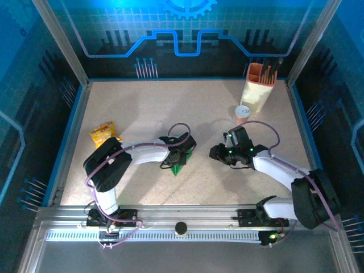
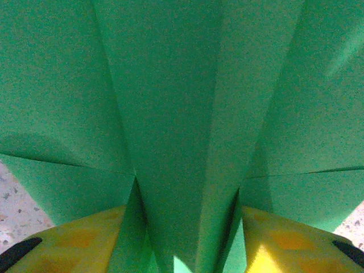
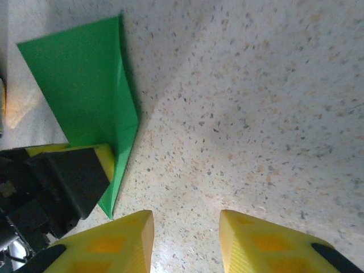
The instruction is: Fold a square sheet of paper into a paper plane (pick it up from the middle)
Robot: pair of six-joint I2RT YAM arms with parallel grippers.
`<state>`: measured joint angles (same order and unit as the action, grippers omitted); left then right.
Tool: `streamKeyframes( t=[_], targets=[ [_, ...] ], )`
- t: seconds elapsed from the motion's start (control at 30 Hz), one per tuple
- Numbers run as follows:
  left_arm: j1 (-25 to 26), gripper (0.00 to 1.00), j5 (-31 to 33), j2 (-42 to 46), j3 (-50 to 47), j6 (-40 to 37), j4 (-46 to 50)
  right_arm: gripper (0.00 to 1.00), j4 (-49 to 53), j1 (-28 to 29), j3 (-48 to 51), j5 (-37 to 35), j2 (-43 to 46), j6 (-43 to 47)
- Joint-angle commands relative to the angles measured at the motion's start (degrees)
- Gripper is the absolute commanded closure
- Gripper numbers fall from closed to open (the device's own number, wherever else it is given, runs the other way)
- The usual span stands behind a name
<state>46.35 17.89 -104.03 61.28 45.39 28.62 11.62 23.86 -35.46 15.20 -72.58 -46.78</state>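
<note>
The paper plane [image 1: 177, 166] is a bright-green pointed dart lying at the table's centre, its tip toward the near edge. My left gripper [image 1: 180, 154] stands right over it. In the left wrist view the green folds [image 2: 170, 114] fill the frame. The centre crease runs down between my yellow fingers [image 2: 85, 239], which stand apart on either side of it; left gripper [image 2: 182, 230] open. My right gripper [image 1: 219, 153] hovers to the plane's right, open over bare table [image 3: 186, 227]. Its camera sees the green paper [image 3: 85, 85] at upper left with the left gripper's fingertip [image 3: 105, 160] on it.
A crinkled yellow-orange snack packet [image 1: 102, 134] lies at the left. An orange holder with tools [image 1: 260, 81] and a small round cup [image 1: 243, 112] stand at the back right. The metal rail [image 1: 182, 219] runs along the near edge.
</note>
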Motion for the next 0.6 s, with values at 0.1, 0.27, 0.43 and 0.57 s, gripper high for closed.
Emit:
streamKeyframes(
  t=[0.1, 0.27, 0.43, 0.57],
  targets=[
    [1.06, 0.47, 0.70, 3.74, 0.44, 4.61, 5.89, 0.61, 7.19, -1.49, -2.04, -6.17, 7.13, 3.73],
    [1.82, 0.40, 1.95, 7.67, 1.30, 6.38, 6.45, 0.57, 11.78, -2.45, -2.58, -12.13, 13.10, 6.13],
    [2.79, 0.36, 4.26, 12.37, 0.93, 7.39, 7.15, 0.46, 18.43, -4.46, -4.57, -23.73, 20.14, 10.36],
    [3.02, 0.27, 12.27, 18.18, -1.00, 5.02, 7.56, 0.36, 21.31, -6.75, -6.20, -38.92, 24.37, 15.63]
  ],
)
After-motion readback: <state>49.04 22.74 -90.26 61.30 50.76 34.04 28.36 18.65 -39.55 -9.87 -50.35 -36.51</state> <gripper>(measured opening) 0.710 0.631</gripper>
